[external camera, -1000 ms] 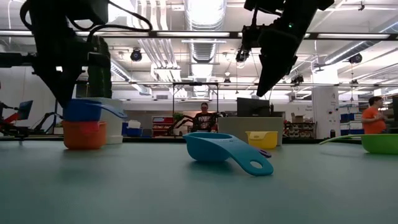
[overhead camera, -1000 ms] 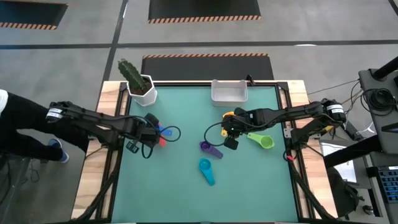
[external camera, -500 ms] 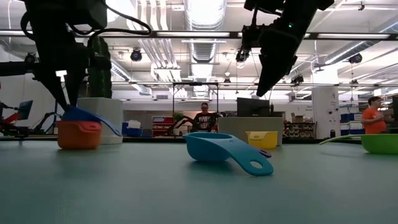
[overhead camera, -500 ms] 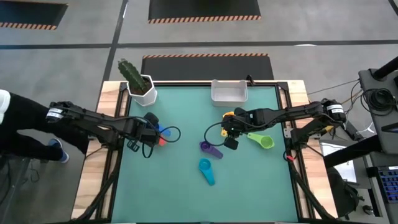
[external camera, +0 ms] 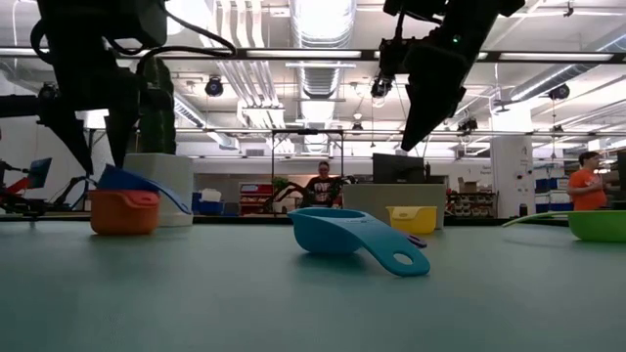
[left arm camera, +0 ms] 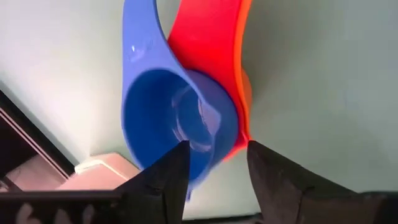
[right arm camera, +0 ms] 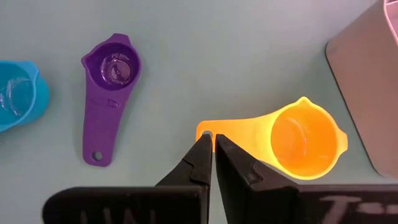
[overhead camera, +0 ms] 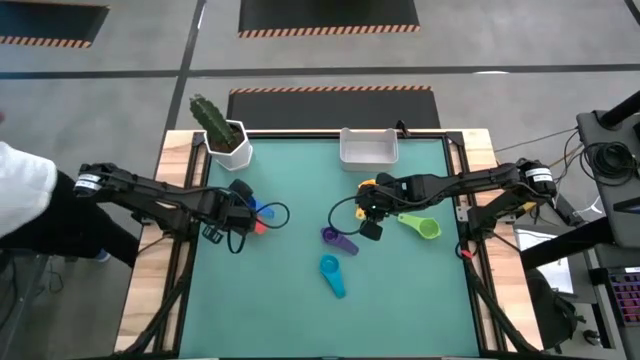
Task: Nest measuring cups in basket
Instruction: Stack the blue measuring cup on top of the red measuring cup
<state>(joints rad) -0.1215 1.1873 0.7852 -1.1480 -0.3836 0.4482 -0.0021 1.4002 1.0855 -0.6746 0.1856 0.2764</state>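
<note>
A green counter (overhead camera: 300, 300) carries the white basket (overhead camera: 369, 148) at its far edge, with nothing visible inside. Near the left edge the blue cup (left arm camera: 174, 124) sits nested in the orange cup (external camera: 123, 211), the left hand (left arm camera: 214, 165) above them, fingers parted, holding nothing. The right hand (right arm camera: 213, 149), fingers closed and empty, hangs over the yellow cup (right arm camera: 298, 140) just beside the basket. The purple cup (overhead camera: 337, 238), teal cup (overhead camera: 332, 273) and green cup (overhead camera: 421, 225) lie loose mid-counter.
</note>
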